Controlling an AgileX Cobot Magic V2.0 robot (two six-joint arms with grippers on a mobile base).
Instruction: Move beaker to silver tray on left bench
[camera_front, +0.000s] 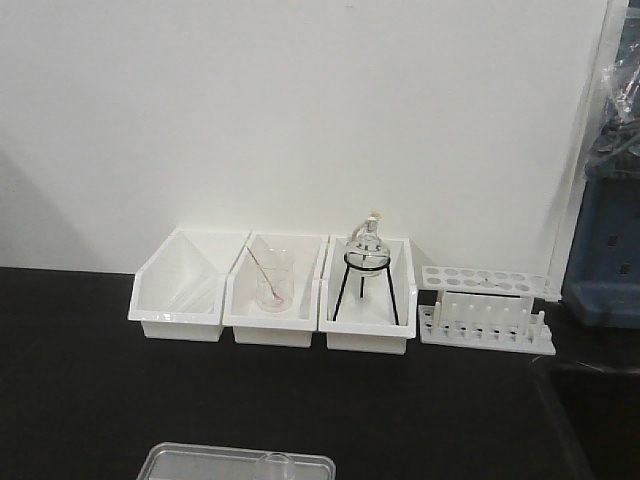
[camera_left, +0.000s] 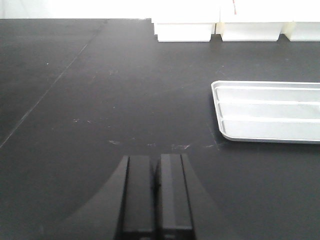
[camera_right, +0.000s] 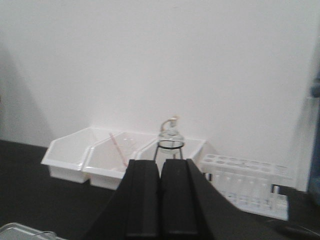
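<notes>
Black left bench: beaker in silver tray, below right gripper.

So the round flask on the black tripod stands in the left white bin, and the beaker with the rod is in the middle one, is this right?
Not quite. In the exterior front-facing view the round flask on the black tripod stands in the right white bin, not the left one. The beaker with the rod is in the middle bin, as you said.

Both wrist cams just show matte black, flat rectangular fingers widening into black housings, no markings.
</notes>
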